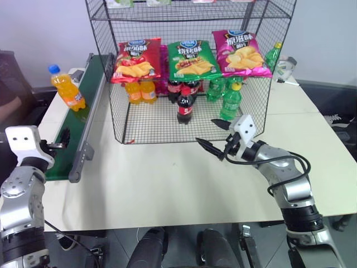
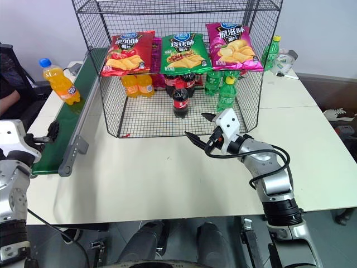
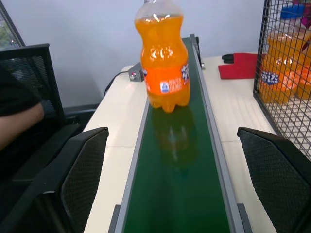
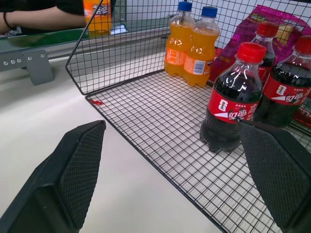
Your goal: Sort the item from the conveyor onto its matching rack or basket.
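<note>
The orange soda bottle (image 3: 164,63) is seen upright on the dark-green conveyor (image 3: 177,184), straight ahead of the left gripper (image 1: 60,140) and well beyond its jaws, which are spread wide with nothing between them. The belt runs forward between the two black fingers (image 3: 77,170), and a person's forearm (image 3: 17,124) is seen off to one side. The right gripper (image 1: 215,137) is held over the white bench (image 1: 167,184) at the open front of the black wire rack (image 1: 189,120); its jaws are likewise wide and empty. Ahead of those jaws, on the mesh floor, a cola bottle (image 4: 228,109) stands nearest, with two orange soda bottles (image 4: 192,46) farther in. Chip bags (image 1: 192,57) are hung across the rack above.
</note>
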Controlling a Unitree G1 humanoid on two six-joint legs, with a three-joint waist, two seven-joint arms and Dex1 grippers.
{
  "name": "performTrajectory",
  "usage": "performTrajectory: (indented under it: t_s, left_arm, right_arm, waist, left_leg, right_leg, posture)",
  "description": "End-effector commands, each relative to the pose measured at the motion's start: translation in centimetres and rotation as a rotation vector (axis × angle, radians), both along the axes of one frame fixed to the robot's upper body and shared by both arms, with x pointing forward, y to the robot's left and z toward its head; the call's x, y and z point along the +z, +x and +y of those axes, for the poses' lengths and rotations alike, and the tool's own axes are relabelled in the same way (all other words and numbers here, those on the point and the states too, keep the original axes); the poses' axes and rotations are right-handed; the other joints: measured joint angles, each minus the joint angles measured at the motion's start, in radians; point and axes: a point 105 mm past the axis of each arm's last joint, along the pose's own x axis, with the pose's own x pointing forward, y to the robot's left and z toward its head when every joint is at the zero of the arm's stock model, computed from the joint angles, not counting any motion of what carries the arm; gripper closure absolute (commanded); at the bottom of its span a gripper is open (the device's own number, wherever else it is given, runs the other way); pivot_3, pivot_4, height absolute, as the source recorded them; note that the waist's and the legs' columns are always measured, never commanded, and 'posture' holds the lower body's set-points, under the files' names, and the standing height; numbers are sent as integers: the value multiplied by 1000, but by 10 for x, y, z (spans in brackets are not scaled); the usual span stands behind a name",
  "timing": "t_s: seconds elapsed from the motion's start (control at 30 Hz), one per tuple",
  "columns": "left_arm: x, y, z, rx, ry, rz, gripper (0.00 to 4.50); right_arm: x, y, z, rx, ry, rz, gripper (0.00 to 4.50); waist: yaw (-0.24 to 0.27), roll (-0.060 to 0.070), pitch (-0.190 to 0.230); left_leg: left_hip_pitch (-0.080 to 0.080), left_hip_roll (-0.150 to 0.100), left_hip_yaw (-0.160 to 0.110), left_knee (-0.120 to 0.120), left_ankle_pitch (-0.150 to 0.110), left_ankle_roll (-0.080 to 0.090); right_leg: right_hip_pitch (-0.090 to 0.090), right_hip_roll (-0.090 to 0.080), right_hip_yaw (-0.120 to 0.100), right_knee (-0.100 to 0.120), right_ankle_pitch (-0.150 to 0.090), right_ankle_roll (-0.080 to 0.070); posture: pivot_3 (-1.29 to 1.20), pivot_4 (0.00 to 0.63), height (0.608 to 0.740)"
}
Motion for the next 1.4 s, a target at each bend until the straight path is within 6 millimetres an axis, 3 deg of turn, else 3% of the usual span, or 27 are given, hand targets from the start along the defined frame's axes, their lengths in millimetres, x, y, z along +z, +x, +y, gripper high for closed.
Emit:
performTrajectory:
  t_s: [0.03,1.27,1.37,1.4]
  left_arm:
    - [18,-5,6,23,11,-79,40]
    - [27,-8,15,56,-13,-114,40]
    - [26,-8,16,57,-21,-115,857]
    - [26,-9,16,58,-21,-115,1374]
  right_arm:
    - [12,-5,8,30,13,-50,0]
    - [11,-6,11,38,12,-52,0]
    - [11,-6,11,37,12,-53,0]
    - [11,-6,11,37,12,-53,0]
  waist:
    - [0,0,0]
    - [0,0,0]
    - [0,0,0]
    - [0,0,0]
  left_leg:
    - [0,0,0,0,0,0]
    - [0,0,0,0,0,0]
    - [0,0,0,0,0,0]
    - [0,0,0,0,0,0]
  right_leg:
    - [0,0,0,0,0,0]
    - [0,0,0,0,0,0]
    - [0,0,0,0,0,0]
    - [0,0,0,0,0,0]
  posture:
    - [0,150,740]
    - [0,150,740]
    - [0,150,740]
    - [0,150,740]
